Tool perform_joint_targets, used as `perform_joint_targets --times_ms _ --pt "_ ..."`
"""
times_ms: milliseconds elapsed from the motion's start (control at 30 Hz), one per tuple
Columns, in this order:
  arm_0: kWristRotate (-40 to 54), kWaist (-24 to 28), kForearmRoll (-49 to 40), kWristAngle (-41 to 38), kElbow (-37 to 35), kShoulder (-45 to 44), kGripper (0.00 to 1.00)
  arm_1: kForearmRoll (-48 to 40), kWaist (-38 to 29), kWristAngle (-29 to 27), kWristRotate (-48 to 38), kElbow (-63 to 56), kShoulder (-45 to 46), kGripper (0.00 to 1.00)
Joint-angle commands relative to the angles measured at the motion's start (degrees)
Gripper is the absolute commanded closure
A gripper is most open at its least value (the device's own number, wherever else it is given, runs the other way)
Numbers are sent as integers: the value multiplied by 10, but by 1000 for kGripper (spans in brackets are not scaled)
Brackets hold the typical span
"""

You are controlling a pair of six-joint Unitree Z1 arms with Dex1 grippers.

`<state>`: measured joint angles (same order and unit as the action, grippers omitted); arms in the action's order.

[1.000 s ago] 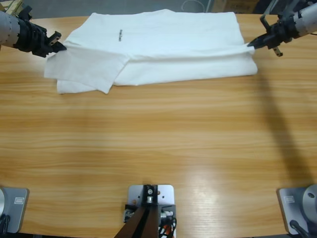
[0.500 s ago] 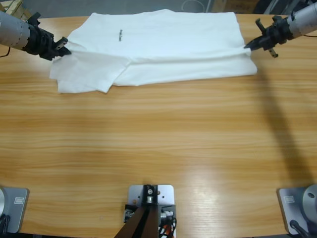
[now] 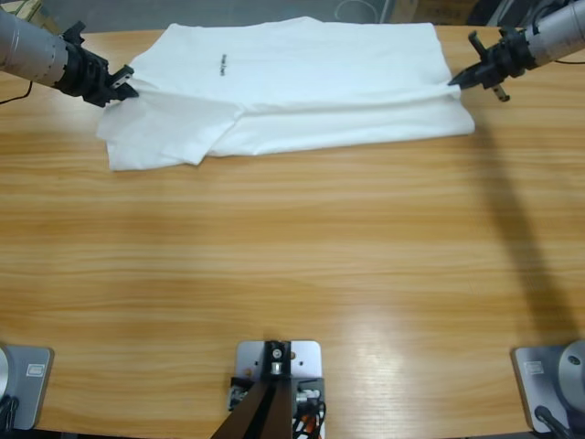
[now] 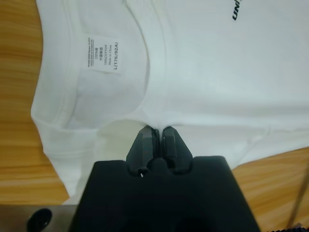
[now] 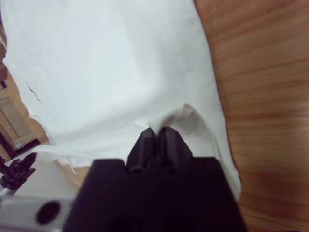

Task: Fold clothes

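The left tool (image 4: 156,131) has its two black jaws pressed together on the T-shirt (image 3: 302,82), pinching the fabric just below the curve of the neckline. In the left wrist view the white care label (image 4: 102,53) sits inside the collar (image 4: 155,72) above the jaws, and part of a dark printed mark (image 4: 235,9) shows at the upper right. In the high view this tool (image 3: 122,87) meets the garment at its left end, beside the folded sleeve.

The right tool (image 5: 157,131) is likewise clamped on a raised tuck of white cloth near the shirt's edge; from above it (image 3: 457,80) grips the right end of the garment, where the fabric is drawn into a crease running leftward.

The T-shirt lies spread across the far side of the wooden counter (image 3: 292,274), folded lengthwise, with the small dark printed mark (image 3: 221,64) on its upper layer and one sleeve doubled over at the lower left.
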<state>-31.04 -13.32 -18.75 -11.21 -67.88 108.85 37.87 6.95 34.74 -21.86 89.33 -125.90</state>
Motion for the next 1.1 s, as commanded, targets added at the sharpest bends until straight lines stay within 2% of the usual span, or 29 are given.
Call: perform_joint_targets --times_ms 33,367,733,900,1100 --pt "12 8 -5 -7 -6 29 4 9 -6 -21 7 5 -29 0" --pt "22 12 -7 -1 -6 10 0 18 -12 -28 8 22 7 0" --pt "40 6 -33 -2 10 -30 0 37 -113 -43 -13 17 44 0" --pt "44 8 -42 -1 15 -45 0 38 -111 -85 -18 -8 89 0" --pt "44 6 -44 -1 22 -51 0 41 -92 -92 -14 -27 117 0"
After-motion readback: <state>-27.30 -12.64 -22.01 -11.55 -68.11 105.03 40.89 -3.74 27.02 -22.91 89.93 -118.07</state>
